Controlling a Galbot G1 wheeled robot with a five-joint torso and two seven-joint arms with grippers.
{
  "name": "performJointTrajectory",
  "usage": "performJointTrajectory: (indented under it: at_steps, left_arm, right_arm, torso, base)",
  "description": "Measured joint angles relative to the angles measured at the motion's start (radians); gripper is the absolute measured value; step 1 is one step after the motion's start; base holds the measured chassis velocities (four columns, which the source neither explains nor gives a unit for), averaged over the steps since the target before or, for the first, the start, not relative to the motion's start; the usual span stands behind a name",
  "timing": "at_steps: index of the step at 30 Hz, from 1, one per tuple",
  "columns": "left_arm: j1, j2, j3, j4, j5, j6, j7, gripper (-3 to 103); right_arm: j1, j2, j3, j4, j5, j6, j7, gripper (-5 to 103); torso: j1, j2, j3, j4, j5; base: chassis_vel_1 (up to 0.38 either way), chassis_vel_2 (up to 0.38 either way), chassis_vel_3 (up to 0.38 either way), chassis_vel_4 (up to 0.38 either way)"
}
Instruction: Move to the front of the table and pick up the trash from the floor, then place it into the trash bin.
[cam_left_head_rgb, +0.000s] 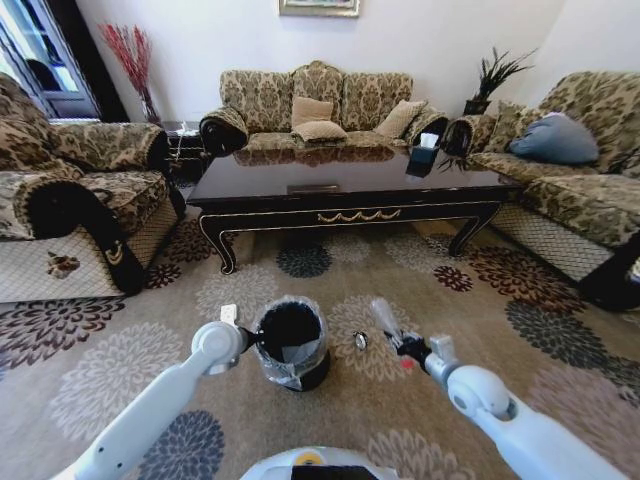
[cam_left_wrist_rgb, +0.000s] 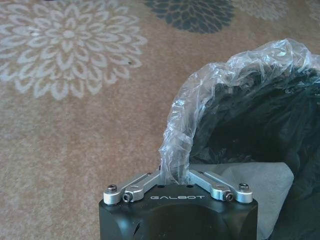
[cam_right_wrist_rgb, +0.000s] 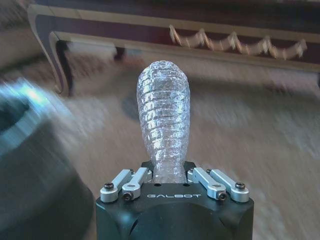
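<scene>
A clear plastic bottle (cam_right_wrist_rgb: 164, 120) is held in the right gripper (cam_right_wrist_rgb: 168, 176), whose fingers are closed on its lower end; the ribbed, crumpled body sticks out beyond the fingers toward the table (cam_right_wrist_rgb: 150, 27). In the head view the bottle (cam_left_head_rgb: 384, 318) is seen lifted above the floor (cam_left_head_rgb: 120, 360), tilted, with its red cap (cam_left_head_rgb: 406, 363) down by the right gripper (cam_left_head_rgb: 408, 350), a little to the right of the trash bin (cam_left_head_rgb: 291, 342).

The trash bin stands on the carpet between the two arms, and its clear liner bag (cam_left_wrist_rgb: 210, 90) is bunched around the rim. The left gripper (cam_left_wrist_rgb: 175, 175) is closed on a fold of this liner at the bin's rim, with the dark inside of the trash bin (cam_left_wrist_rgb: 260, 130) just beyond it. In the head view the left gripper (cam_left_head_rgb: 250, 340) is seen touching the bin's left side.

A tiny silvery piece (cam_left_head_rgb: 360, 341) lies on the carpet between the bin and the held bottle.

Farther off, the long dark table (cam_left_head_rgb: 345, 185) is set across the carpet, with gold ornament on its apron. A small dark box with white tissue (cam_left_head_rgb: 426, 150) is placed near its right far corner. Patterned sofas (cam_left_head_rgb: 320, 105) are arranged around the table on three sides, and a blue-grey cushion (cam_left_head_rgb: 555, 138) rests on the right one.
</scene>
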Motion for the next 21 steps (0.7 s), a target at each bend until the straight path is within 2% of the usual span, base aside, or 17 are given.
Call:
performJointTrajectory:
  at_steps: [4, 8, 15, 21]
  left_arm:
    - [-0.029, -0.004, 0.076, -0.003, 0.020, 0.000, -0.003, 0]
    - [-0.061, -0.028, 0.135, -0.002, 0.028, 0.000, -0.006, 0]
    - [-0.136, -0.077, 0.257, 0.023, 0.033, 0.000, -0.027, 0]
    - [-0.175, -0.134, 0.306, 0.060, 0.036, 0.000, -0.048, 0]
  right_arm:
    - [-0.003, -0.014, 0.017, 0.105, 0.036, 0.017, 0.013, 25]
    - [0.003, -0.010, 0.014, 0.138, 0.049, 0.019, 0.018, 25]
    - [0.020, -0.003, -0.001, 0.159, 0.072, 0.051, 0.013, 25]
    - [0.038, 0.003, -0.036, 0.158, 0.075, 0.090, -0.017, 25]
  torso:
    - [0.000, 0.000, 0.000, 0.0002, 0.0002]
    - [0.000, 0.000, 0.000, -0.0002, 0.0001]
    - [0.000, 0.000, 0.000, -0.0002, 0.0001]
    - [0.000, 0.000, 0.000, -0.0001, 0.0000]
  base:
    - [0.000, 0.000, 0.000, 0.000]
    - [0.000, 0.000, 0.000, 0.000]
    - [0.000, 0.000, 0.000, 0.000]
    - [0.000, 0.000, 0.000, 0.000]
